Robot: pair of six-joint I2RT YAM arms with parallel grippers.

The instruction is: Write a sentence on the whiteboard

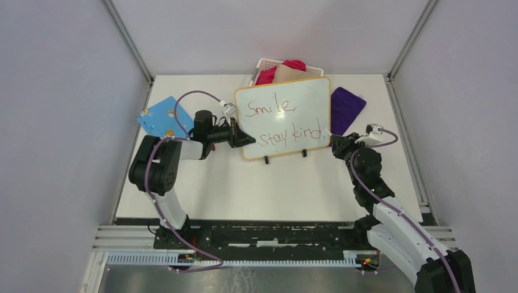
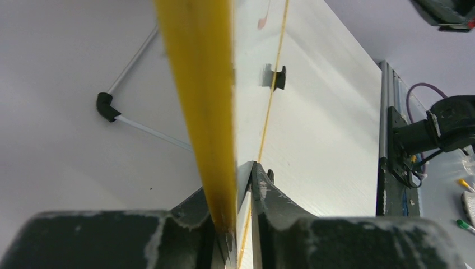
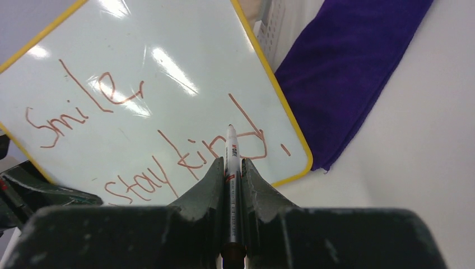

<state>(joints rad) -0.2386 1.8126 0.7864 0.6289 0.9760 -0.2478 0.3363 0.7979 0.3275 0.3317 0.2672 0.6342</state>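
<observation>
While the left gripper [image 1: 246, 138] pinched the whiteboard [image 1: 305, 97] by its left edge, fingers nearly closed with the yellow rim between them, a blue board [image 1: 164, 119] lay just behind that arm. The whiteboard stood on its small black feet at the middle back of the table [image 1: 275, 189], in front of a basket [image 1: 264, 63]. To its right, the right gripper [image 1: 337, 143] was clamped on a marker [image 3: 231, 151], jaws narrowed to the barrel, tip over the end of the lower line. Whether the tip touched the surface could not be told from the wrist view. A purple cloth [image 1: 347, 108] lay just beside the whiteboard's right edge.

The likeliest trouble was a smear: a sideways drag of the tip or a finger across the wet red ink would blur the last word. A push from the marker could also tip the whiteboard backward if the thin left-hand pinch slipped.

The sentence [image 1: 287, 135] read "Smile," above "stay kind", followed by a short stroke like a full stop. The marker's barrel carried small print that was too fine to read.
</observation>
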